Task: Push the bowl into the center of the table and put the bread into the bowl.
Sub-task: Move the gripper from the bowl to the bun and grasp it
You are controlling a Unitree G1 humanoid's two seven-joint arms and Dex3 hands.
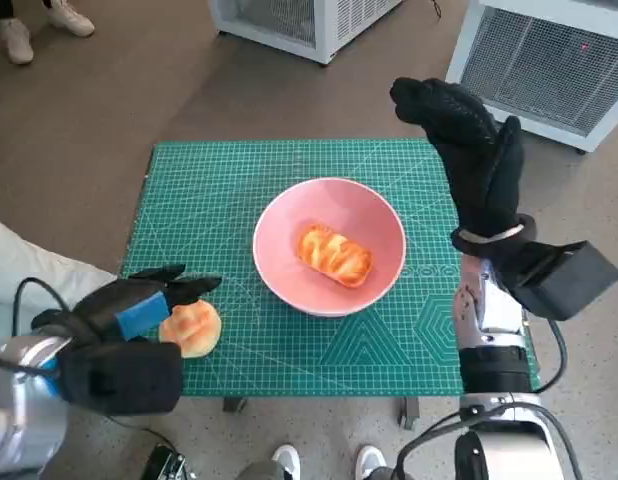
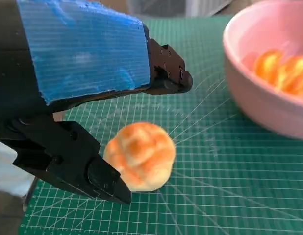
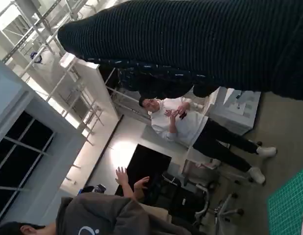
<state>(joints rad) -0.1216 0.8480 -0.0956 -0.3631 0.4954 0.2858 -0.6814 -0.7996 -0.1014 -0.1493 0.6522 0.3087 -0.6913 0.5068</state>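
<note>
A pink bowl (image 1: pixel 387 215) stands near the middle of the green mat (image 1: pixel 209 190) with a long glazed bread (image 1: pixel 334 255) lying inside it. In the left wrist view the bowl (image 2: pixel 259 98) and that bread (image 2: pixel 284 71) show close by. A round bun (image 1: pixel 193 328) lies on the mat near the front left corner. My left hand (image 1: pixel 129 315) straddles the bun (image 2: pixel 141 156): one finger (image 2: pixel 92 171) sits at its side, the others (image 2: pixel 166 73) hang above it, apart from it. My right hand (image 1: pixel 469 150) is raised over the table's right edge and holds nothing.
White ventilated cabinets (image 1: pixel 549 60) stand on the floor beyond the table. A person's shoes (image 1: pixel 14 40) show at the far left and others (image 1: pixel 329 462) at the table's front edge. People (image 3: pixel 186 122) are in the right wrist view, with a corner of the mat (image 3: pixel 289 205).
</note>
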